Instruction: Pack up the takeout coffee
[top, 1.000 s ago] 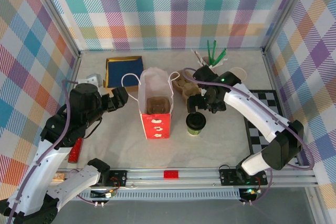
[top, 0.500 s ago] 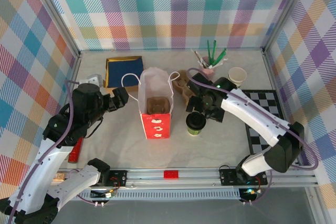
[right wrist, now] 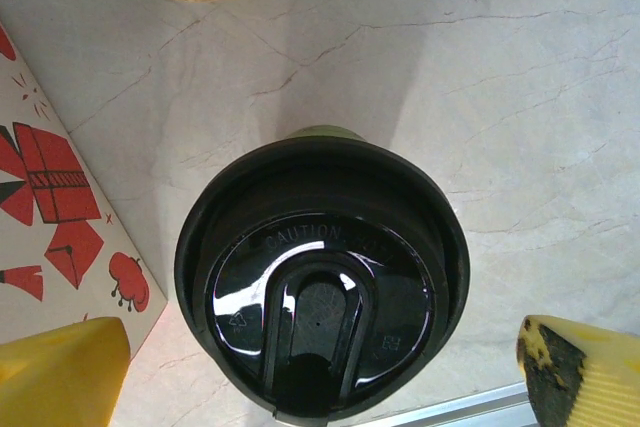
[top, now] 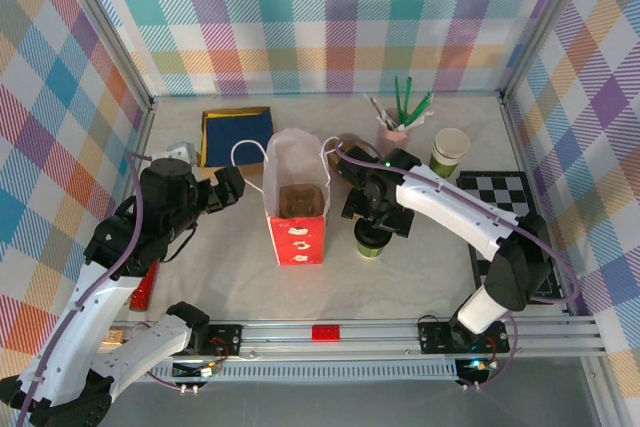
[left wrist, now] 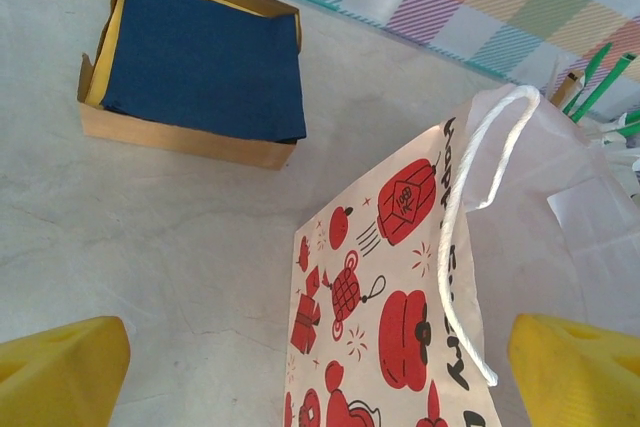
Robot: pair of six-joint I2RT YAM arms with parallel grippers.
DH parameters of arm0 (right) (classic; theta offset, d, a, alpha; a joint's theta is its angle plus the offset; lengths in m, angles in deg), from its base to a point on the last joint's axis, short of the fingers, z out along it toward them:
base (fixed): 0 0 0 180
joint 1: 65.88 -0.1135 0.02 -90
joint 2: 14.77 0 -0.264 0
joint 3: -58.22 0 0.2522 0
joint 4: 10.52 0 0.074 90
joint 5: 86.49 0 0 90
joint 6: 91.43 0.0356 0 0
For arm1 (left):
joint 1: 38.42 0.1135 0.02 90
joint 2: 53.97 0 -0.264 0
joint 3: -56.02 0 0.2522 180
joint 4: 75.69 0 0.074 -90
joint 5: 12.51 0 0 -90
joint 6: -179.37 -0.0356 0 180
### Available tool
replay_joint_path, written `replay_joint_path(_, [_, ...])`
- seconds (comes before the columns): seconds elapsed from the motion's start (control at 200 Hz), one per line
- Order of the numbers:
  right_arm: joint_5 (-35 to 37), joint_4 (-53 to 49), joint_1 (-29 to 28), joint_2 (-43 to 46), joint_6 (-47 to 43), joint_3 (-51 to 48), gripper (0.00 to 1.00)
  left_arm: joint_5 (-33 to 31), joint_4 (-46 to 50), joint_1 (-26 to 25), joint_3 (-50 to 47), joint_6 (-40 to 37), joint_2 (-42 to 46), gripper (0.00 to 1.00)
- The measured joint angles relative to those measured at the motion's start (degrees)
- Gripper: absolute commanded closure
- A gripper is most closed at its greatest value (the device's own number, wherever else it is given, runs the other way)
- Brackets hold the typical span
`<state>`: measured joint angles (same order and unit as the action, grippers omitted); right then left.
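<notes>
Right hand (right wrist: 322,375) wide above takeout coffee (right wrist: 320,282)

The takeout coffee (top: 371,243), a small olive-green paper cup, stood upright on the table (top: 230,267), just beside the red bag (top: 297,239). Its round black lid (right wrist: 320,307) sat closed on top, embossed lettering facing up.

Raised "CAUTION" — on the lid (right wrist: 400,247) of the takeout coffee (right wrist: 322,282)
</notes>
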<state>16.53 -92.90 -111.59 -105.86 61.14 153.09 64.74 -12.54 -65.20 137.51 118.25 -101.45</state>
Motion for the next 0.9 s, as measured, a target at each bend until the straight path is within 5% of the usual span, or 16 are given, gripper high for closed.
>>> replay_joint_path(0.9, [-0.04,7.32,0.00,1.29,0.22,-8.04,0.01,0.09,0.04,0.33,-0.94,1.42,0.92,0.04])
